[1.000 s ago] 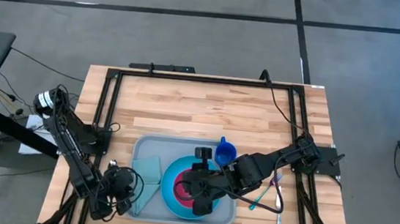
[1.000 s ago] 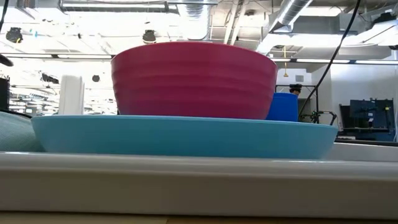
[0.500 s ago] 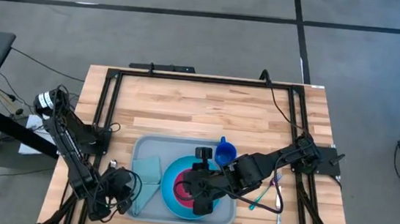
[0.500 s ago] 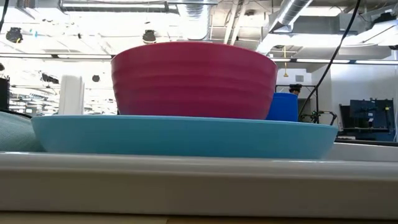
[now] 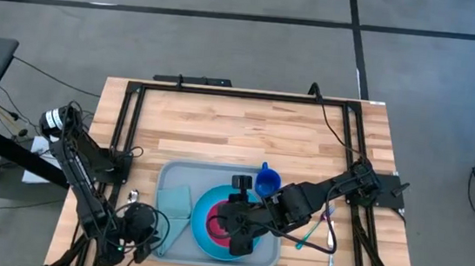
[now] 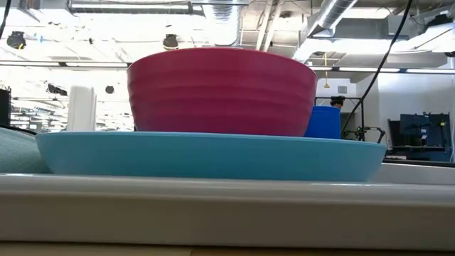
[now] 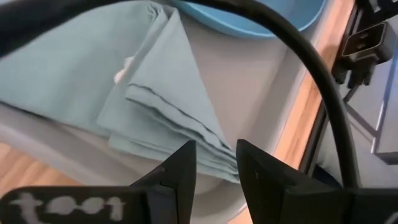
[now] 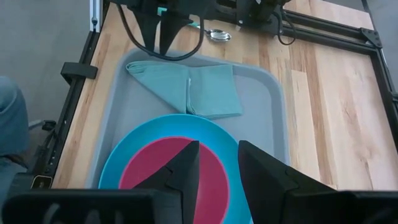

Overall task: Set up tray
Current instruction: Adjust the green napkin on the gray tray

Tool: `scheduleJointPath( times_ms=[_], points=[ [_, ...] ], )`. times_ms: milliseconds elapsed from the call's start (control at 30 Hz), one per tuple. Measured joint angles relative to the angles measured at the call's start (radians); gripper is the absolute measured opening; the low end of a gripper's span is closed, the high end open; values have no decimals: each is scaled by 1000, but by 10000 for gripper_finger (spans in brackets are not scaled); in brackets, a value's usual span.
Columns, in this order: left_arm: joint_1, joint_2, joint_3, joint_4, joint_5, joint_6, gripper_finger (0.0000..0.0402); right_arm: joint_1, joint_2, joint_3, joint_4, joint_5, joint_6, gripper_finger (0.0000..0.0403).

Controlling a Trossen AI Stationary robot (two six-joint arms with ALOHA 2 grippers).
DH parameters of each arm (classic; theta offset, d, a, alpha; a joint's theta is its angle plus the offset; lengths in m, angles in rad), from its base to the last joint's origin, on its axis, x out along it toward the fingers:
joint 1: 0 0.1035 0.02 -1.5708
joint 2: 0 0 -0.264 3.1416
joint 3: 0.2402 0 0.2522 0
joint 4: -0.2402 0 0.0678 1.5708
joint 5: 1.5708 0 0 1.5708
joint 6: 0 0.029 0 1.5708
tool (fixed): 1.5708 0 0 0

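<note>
Grey-blue plastic fills the ground under both grippers: the tray lies at the table's near edge. Just past the right gripper, whose fingers stand slightly spread and empty, a red bowl sits in a round blue plate; beyond those lies a folded teal napkin, and farther off a spoon rests on the wood. The left gripper hovers at the napkin's corner over the tray's rim, fingers a little apart, pinching nothing. A blue cup stands behind the plate.
</note>
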Motion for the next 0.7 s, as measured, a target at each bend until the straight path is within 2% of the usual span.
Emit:
scheduleJointPath(
  times_ms=[300, 433, 700],
  points=[
    [6, 0, 0, -1, 15, 6, 103, -1, 0, 0, 0, 0, 0, 102],
    [28, 0, 0, -8, 12, -68, 103, -1, 0, 0, 0, 0, 0, 102],
    [50, 0, 0, -13, -10, 30, 103, -1, 0, 0, 0, 0, 9, 102]
  ],
)
